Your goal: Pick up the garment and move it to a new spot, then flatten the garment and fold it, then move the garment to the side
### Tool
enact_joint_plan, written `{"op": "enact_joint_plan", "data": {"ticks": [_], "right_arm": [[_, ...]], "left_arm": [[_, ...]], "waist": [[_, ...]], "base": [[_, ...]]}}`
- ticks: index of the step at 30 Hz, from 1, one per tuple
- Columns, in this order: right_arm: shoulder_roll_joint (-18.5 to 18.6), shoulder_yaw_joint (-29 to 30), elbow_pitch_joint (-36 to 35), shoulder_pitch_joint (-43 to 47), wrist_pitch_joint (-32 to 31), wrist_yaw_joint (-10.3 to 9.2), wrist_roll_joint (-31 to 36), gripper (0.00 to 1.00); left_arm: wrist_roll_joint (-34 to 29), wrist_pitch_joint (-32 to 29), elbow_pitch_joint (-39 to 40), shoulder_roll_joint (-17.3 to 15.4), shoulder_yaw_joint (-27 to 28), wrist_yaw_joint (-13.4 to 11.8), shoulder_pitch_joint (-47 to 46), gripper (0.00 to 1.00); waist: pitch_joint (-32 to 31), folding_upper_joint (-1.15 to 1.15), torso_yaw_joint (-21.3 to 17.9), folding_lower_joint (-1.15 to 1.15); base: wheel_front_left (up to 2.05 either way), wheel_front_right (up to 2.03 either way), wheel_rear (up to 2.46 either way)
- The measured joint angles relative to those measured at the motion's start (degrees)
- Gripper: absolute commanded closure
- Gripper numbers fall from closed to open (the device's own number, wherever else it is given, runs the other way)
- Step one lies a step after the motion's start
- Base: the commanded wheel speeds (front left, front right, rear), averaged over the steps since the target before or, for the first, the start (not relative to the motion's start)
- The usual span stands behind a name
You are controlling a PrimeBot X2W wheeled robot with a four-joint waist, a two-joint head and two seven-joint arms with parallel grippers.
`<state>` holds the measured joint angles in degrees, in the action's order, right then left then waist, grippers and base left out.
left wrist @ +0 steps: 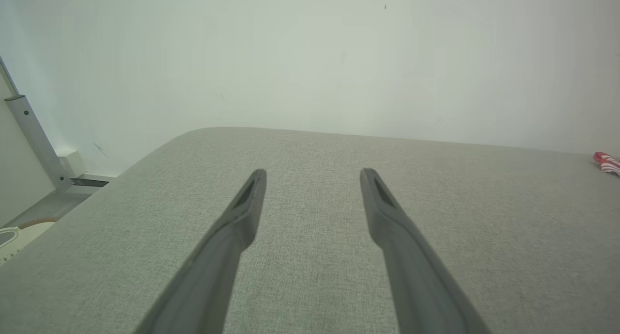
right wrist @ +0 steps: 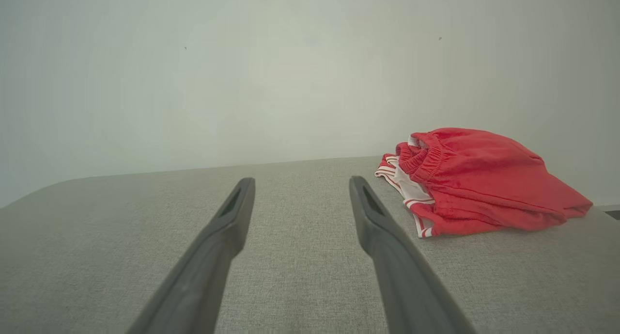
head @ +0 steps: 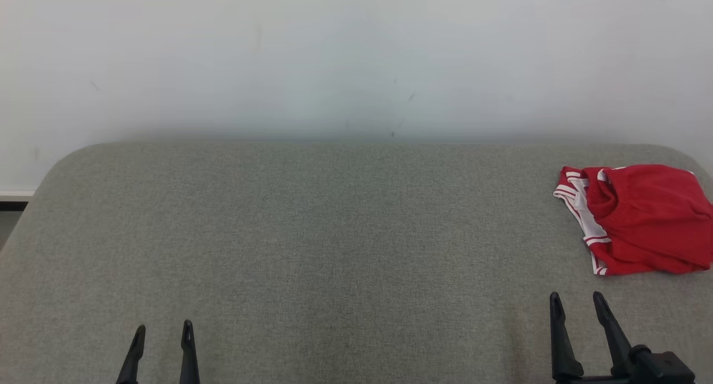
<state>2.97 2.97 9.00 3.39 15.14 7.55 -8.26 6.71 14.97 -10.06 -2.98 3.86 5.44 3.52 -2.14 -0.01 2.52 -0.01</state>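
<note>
Head view: grey fabric tabletop (head: 334,233), white wall (head: 334,49) behind, red garment (head: 646,217) mid-right. Left wrist view adds metal post (left wrist: 36,140) at left edge. Open and empty: left hand (head: 164,326), right hand (head: 576,296).

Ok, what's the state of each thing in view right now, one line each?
garment: loosely folded bundle at the right end of the table, not held.
left gripper: fingers open, empty, over bare table.
right gripper: fingers open, empty, short of the garment, not touching it.
</note>
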Motion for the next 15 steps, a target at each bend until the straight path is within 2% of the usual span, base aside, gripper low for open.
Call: {"op": "enact_joint_plan", "data": {"ticks": [15], "right_arm": [[-0.1, -2.9, -0.1, 1.5, 0.0, 0.00, -2.2, 0.00]], "left_arm": [[1.6, 0.0, 0.9, 0.0, -1.7, -0.9, 0.0, 0.00]], "waist": [[-0.5, 0.01, -0.5, 0.01]], "base": [[0.00, 0.00, 0.00]]}}
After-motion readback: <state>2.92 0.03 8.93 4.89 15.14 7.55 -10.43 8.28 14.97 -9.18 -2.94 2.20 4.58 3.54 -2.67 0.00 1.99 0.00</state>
